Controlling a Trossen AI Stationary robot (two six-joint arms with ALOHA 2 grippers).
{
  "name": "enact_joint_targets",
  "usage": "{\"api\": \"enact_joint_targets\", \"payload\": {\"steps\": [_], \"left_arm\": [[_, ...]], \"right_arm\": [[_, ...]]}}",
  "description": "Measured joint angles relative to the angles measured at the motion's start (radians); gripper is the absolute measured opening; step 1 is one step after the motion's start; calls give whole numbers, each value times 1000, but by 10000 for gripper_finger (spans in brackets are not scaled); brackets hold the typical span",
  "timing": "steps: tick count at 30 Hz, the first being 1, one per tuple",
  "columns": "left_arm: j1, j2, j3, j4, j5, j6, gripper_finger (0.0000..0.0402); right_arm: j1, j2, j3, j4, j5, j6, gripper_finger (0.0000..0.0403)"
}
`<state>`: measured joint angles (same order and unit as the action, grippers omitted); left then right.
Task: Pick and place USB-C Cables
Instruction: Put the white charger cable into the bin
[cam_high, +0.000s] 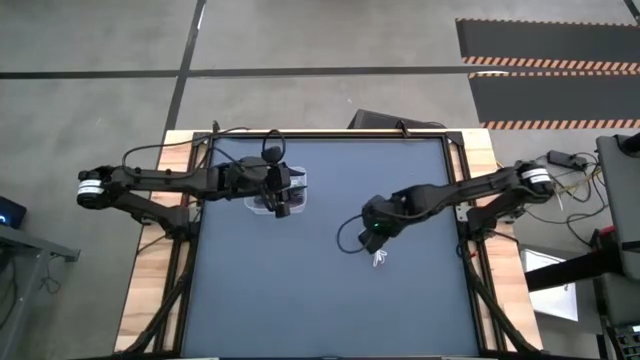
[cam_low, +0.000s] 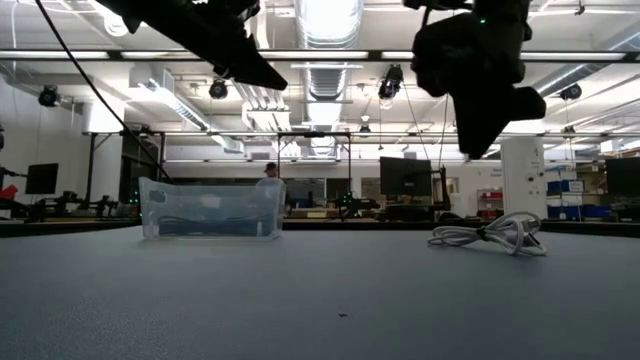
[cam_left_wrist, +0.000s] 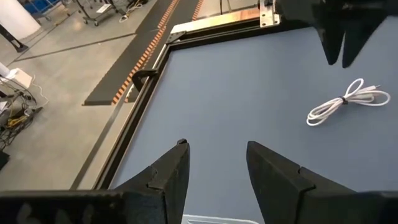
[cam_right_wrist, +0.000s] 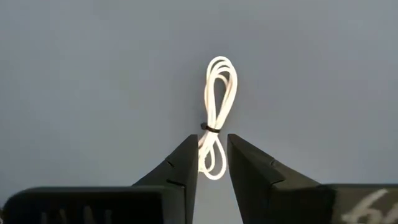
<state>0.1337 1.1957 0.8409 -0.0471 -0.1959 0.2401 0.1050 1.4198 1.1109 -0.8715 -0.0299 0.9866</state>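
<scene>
One white cable (cam_right_wrist: 216, 118) lies bundled on the blue-grey table (cam_high: 300, 290), right of centre — your right gripper (cam_right_wrist: 212, 158) hangs just above it, fingers apart and not yet touching. Well to the left, your left gripper (cam_left_wrist: 214, 168) hovers over the clear box (cam_low: 210, 208), fingers spread and empty. You can make out something bluish inside the box, though not what it is; by the look of things, this bundle remains to be moved. No brand, label or writing is legible.
</scene>
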Motion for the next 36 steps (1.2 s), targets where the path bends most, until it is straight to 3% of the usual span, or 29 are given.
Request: {"api": "enact_joint_targets", "payload": {"steps": [9,15,26,36], "left_arm": [[-1,-12,-15,-17,0,0,144],[-3,-71,-40,-14,0,-2,144],[-4,-176,-94,-8,0,-29,144],[-4,-230,-123,21,0,-36,144]], "right_arm": [[35,165,62,-61,-3,2,153],[39,221,61,-24,-5,1,178],[39,283,38,19,-6,9,180],[31,270,-80,212,-47,24,162]]}}
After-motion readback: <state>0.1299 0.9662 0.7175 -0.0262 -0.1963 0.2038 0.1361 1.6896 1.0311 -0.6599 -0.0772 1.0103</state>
